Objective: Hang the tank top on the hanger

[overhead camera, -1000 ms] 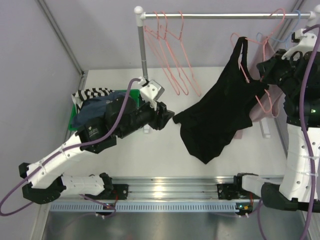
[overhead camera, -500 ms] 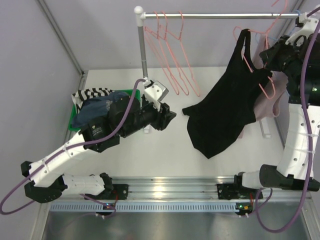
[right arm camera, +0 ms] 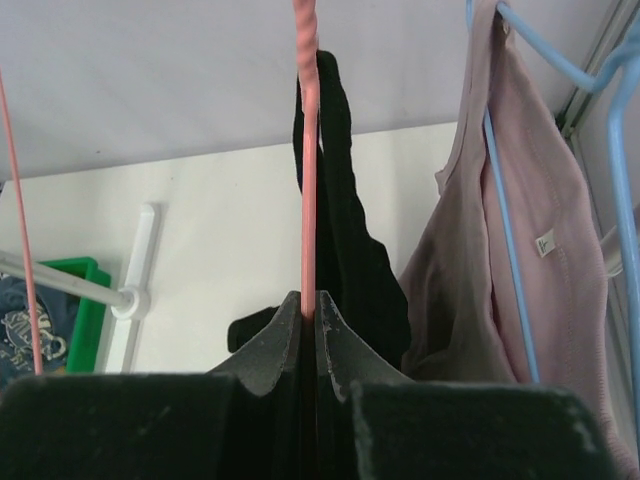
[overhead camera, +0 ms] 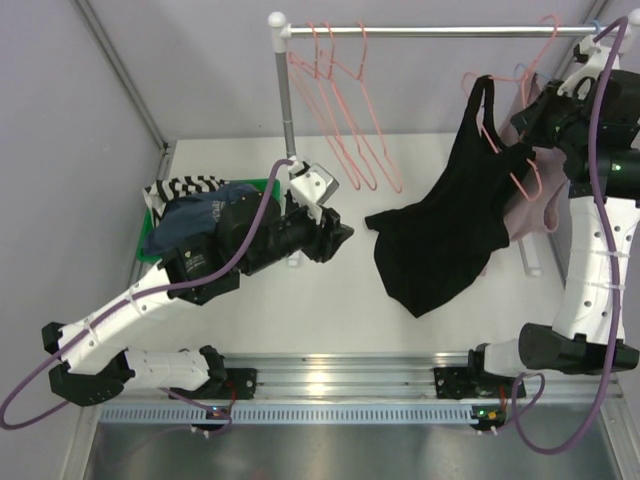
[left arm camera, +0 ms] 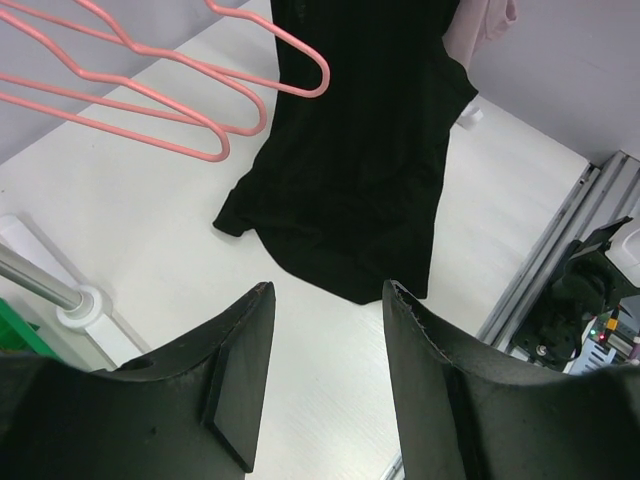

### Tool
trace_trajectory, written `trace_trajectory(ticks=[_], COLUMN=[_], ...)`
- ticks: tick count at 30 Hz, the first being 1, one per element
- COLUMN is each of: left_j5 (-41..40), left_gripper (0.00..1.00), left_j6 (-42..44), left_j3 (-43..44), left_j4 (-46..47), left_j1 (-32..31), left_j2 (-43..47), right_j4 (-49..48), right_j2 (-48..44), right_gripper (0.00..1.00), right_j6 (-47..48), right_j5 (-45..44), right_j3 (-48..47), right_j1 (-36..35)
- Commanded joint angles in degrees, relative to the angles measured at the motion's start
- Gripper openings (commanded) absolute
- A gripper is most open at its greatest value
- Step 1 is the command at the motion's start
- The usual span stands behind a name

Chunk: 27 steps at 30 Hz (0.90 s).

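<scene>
The black tank top (overhead camera: 445, 235) hangs from a salmon-pink hanger (overhead camera: 523, 182), one strap up at the hanger's shoulder and the hem drooping toward the table. My right gripper (overhead camera: 533, 122) is shut on the hanger's wire below the rail's right end. In the right wrist view the wire of the hanger (right arm camera: 308, 150) runs straight up from my right gripper (right arm camera: 310, 305), with the tank top's strap (right arm camera: 345, 230) just behind it. My left gripper (overhead camera: 343, 235) is open and holds nothing, left of the hem. In the left wrist view, the left gripper (left arm camera: 328, 292) faces the tank top (left arm camera: 360, 170).
A clothes rail (overhead camera: 430, 32) on a post (overhead camera: 286, 100) carries spare pink hangers (overhead camera: 345, 120). A dusty-pink top (right arm camera: 480, 290) on a blue hanger (right arm camera: 505, 260) hangs right of the black one. A green bin (overhead camera: 160, 225) of clothes sits at the left.
The right gripper has carried the hanger and tank top down and slightly toward the rail. The hem has drawn away from the left gripper, which edged slightly right and stayed open.
</scene>
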<state>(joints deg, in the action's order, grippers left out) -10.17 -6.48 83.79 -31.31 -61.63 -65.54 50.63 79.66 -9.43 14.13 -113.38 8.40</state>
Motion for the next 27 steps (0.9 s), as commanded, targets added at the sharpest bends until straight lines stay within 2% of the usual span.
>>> trace_trajectory(ticks=[1,4,6,7,9,10,13,14,16,22,25,27], left_j5=[1.1,1.3,1.1,0.6,0.0,-0.5,-1.5,-2.1,-2.8,-4.5,-5.3,-5.9], left_gripper=[0.52,0.52,0.52,0.52,0.53,0.53,0.53,0.53,0.53,0.54,0.54,0.54], left_j6=[0.0,-0.7,-0.9,-0.9,-1.1,-1.2,-1.7,-2.1,-2.2,-2.7,-2.8,-3.0], left_j3=[1.0,0.8,0.2,0.1,-0.4,-0.5,-1.5,-1.7,-2.0,-1.6,-1.7,-1.9], left_j4=[1.2,0.2,-0.2,-0.1,-0.1,0.0,1.0,1.2,1.3,0.4,0.0,-0.3], left_j1=[0.0,0.0,0.0,0.0,0.0,0.0,0.0,0.1,0.0,0.1,0.0,0.0], left_j2=[0.2,0.8,1.4,1.6,1.9,2.1,2.7,2.9,3.2,3.3,3.2,3.4], right_j4=[-2.6,-3.2,-3.3,-3.4,-2.9,-2.0,-0.4,0.9,2.2,4.2,4.1,2.7], right_j2=[-2.7,-4.5,-5.2,-5.7,-5.8,-5.7,-5.6,-5.5,-6.0,-11.1,-14.9,-18.0], right_gripper=[0.00,0.00,0.06,0.14,0.24,0.34,0.45,0.53,0.62,0.70,0.71,0.72], right_j6=[0.8,1.0,0.7,0.6,0.6,0.6,0.4,0.1,-0.2,-1.4,-2.3,-3.1], right_j5=[-0.9,-1.7,-1.7,-1.7,-2.2,-2.3,-3.1,-3.8,-3.9,-2.8,0.9,3.0], right_j3=[2.2,4.9,6.1,6.2,5.6,5.2,3.4,2.5,1.9,2.7,5.6,10.8], right_j1=[0.8,0.8,0.8,0.8,0.8,0.8,0.8,0.8,0.8,0.8,0.7,0.6])
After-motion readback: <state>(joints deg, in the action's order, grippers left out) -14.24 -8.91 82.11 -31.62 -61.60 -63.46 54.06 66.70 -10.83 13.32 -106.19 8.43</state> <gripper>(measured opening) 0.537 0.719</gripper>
